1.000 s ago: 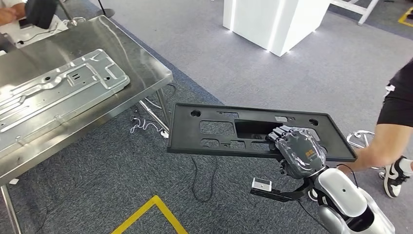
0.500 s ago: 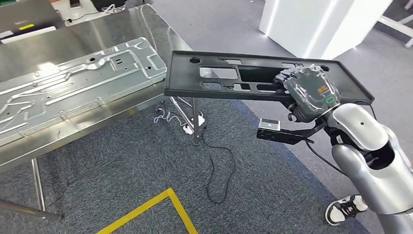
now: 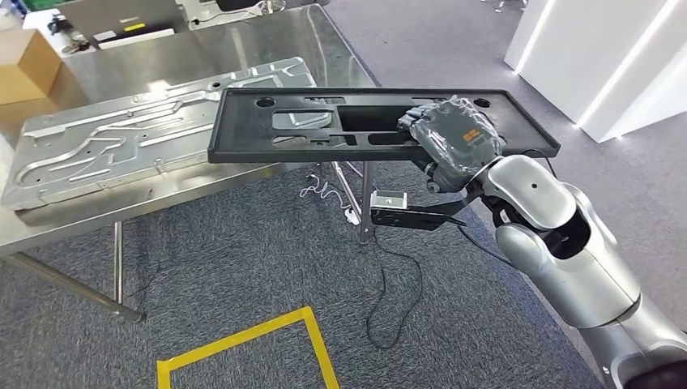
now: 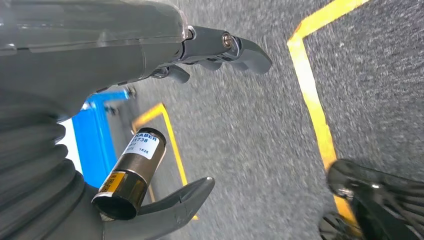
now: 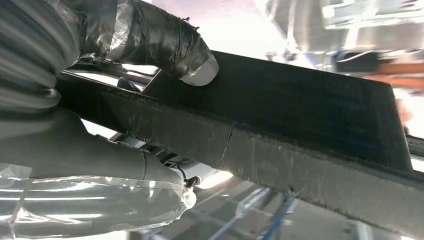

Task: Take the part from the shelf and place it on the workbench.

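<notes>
Grey carpet (image 3: 243, 267) with yellow floor tape (image 3: 243, 344) runs under a steel worktop (image 3: 202, 57) at left. Cardboard box (image 3: 28, 65) sits at its far left corner; stamped metal panel (image 3: 146, 134) lies flat along the near side. Black plastic part (image 3: 324, 121), long and tray-like with cut-outs, is carried level in the air, its left end over the worktop's near edge and overlapping the panel, not yet set down. Right hand (image 3: 450, 134), plastic-wrapped, is clamped on the part well right of centre; right wrist view shows the fingers (image 5: 170, 45) over the rim and thumb beneath. Judgement: part looks stiff and fairly light, but one-handed off-centre hold leaves a long overhang, so expect leverage and droop at the free end; smooth plastic may slip. Grip at the rim beside a cut-out seems sound. Left hand (image 4: 150, 125) hangs over the floor, fingers apart, holding nothing. White plinth (image 3: 608, 57) at right; possibly lit at its edges, view oblique.
</notes>
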